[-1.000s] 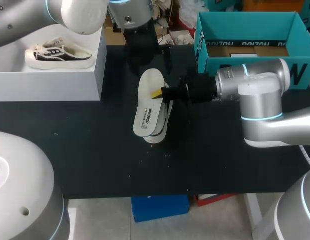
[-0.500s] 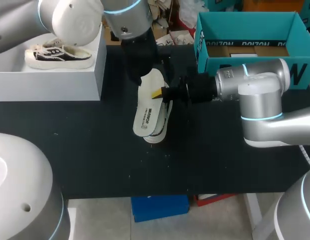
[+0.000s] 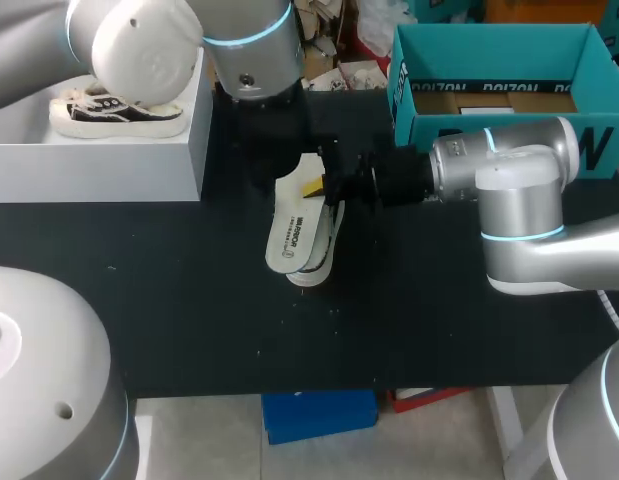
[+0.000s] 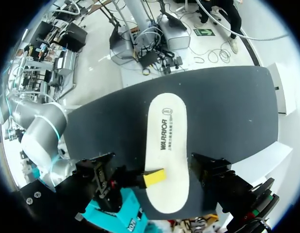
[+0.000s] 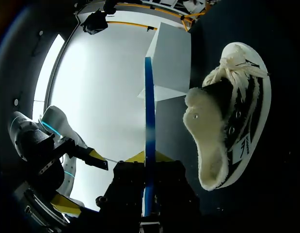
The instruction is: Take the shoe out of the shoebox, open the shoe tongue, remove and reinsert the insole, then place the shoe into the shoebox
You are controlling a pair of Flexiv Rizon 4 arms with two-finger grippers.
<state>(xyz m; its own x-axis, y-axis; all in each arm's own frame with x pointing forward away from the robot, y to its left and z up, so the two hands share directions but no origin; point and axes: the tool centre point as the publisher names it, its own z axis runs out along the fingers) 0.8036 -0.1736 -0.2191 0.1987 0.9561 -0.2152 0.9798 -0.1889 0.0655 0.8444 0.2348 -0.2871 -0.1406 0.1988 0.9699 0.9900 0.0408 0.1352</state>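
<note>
My right gripper (image 3: 315,187) is shut on the edge of a white insole (image 3: 293,228), holding it tilted above the black table. Under the insole lies the black-and-white shoe (image 3: 328,244), mostly hidden in the head view. The right wrist view has the insole (image 5: 149,126) edge-on between the fingers, with the fleece-lined shoe (image 5: 232,131) standing upright beside it. My left gripper (image 3: 295,160) hangs open over the insole's far end. In the left wrist view the insole (image 4: 166,141) lies straight below, with my right gripper's yellow tip (image 4: 153,178) on it.
The teal shoebox (image 3: 409,90) stands open at the back right, behind my right arm. A white box (image 3: 109,150) at the back left carries a second shoe (image 3: 114,108).
My left arm has moved level over the insole's far end, covering it. The right arm, the insole and the shoe have stayed where they were.
</note>
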